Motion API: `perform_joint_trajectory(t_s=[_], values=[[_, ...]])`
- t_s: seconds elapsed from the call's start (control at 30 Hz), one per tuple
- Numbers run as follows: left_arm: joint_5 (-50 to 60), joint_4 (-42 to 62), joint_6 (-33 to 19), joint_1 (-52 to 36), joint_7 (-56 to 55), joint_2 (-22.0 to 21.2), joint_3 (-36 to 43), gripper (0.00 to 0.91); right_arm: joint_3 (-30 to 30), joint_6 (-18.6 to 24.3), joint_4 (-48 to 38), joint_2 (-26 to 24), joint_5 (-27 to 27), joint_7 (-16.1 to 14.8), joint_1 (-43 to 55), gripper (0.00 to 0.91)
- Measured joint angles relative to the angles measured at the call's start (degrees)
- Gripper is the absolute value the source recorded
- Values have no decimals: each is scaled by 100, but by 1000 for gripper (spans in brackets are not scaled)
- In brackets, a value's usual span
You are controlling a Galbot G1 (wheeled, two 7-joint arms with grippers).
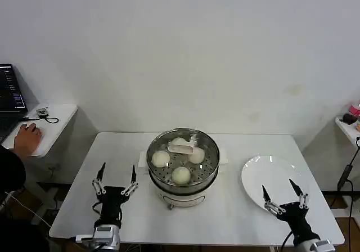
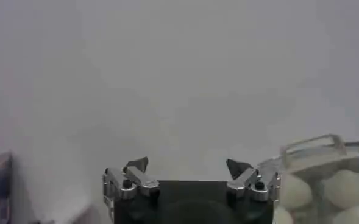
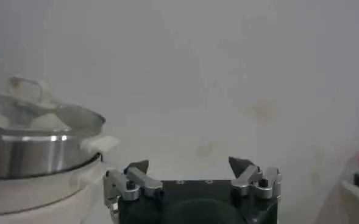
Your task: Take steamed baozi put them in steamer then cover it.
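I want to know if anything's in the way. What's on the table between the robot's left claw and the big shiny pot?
Nothing. In the head view, only bare white table lies between the open left gripper and the steamer.

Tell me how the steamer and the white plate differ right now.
The steamer is a deep, shiny steel pot on a white base; the white plate is flat and shallow. The steamer holds the baozi under its glass cover; the plate is bare and uncovered. The steamer sits at the table's middle; the plate lies toward the robot's right, by the right gripper. Both are round and rest on the white table.
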Motion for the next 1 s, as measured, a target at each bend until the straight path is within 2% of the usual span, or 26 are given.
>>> perform_joint_trajectory(t_s=[1.0], values=[[-415, 250, -192, 519, 166, -102, -316, 907, -257, -405, 156, -143, 130, -36, -195, 907]])
